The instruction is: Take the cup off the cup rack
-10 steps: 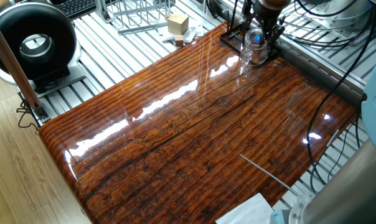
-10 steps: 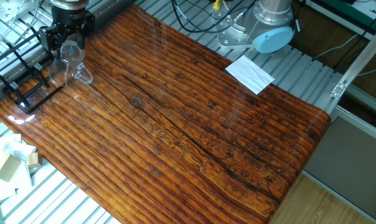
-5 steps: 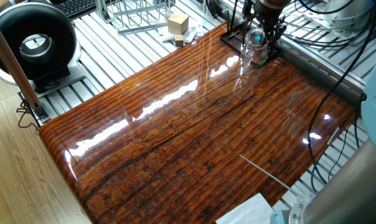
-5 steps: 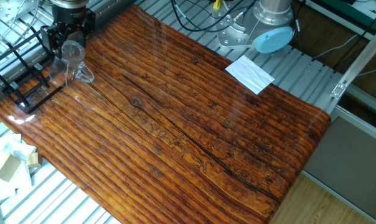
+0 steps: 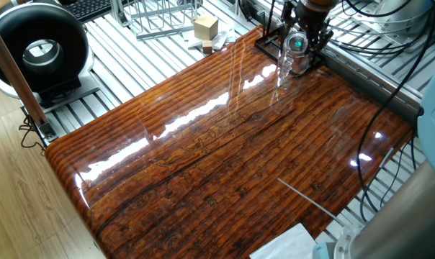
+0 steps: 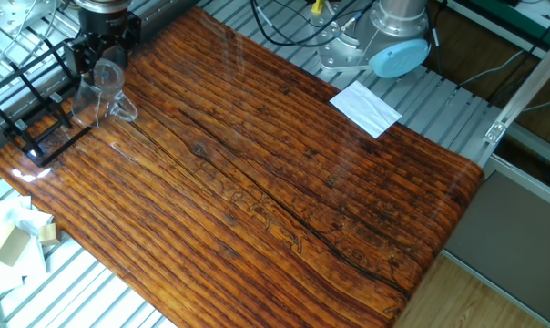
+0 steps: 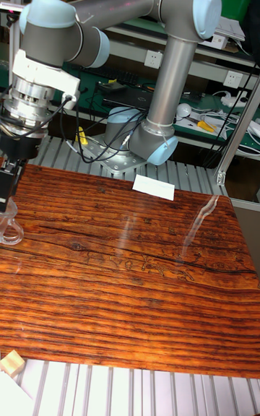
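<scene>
At the far corner of the striped wooden tabletop, the tool reaches down over the cup, its dark fingers closed around the clear glass near the rim. The cup sits tilted at the edge of the black cup rack, its loop handle toward the open tabletop. A white sheet of paper lies well apart, near the arm's base.

The cup and the gripper are cut off by the left edge in the tall fixed view. The cup rack is partly hidden behind them in the other fixed view. Whether the fingers are closed on the glass cannot be told.
</scene>
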You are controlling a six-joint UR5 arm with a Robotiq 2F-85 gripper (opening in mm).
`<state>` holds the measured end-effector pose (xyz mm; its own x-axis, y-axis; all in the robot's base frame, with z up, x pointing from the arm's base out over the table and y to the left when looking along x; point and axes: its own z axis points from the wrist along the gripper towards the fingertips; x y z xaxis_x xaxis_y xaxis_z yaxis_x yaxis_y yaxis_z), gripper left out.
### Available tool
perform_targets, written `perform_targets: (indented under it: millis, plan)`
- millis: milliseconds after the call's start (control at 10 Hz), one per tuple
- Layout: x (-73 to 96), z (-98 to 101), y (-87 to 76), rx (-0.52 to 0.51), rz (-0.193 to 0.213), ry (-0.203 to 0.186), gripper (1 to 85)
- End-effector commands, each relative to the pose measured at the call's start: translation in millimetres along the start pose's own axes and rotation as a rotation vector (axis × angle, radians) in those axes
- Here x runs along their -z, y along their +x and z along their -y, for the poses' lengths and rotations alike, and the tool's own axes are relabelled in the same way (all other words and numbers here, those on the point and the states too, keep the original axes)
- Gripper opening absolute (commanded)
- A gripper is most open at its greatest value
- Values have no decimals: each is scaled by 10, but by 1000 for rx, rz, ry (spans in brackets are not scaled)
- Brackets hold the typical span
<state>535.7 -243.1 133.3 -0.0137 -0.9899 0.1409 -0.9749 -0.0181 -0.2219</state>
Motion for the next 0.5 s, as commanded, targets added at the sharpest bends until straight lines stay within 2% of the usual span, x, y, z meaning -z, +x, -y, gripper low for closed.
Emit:
perform_targets:
  millis: [0, 400]
  plan:
    - [4, 36, -1, 28, 9, 19, 683]
    - [9, 140, 8, 80, 7, 61, 667]
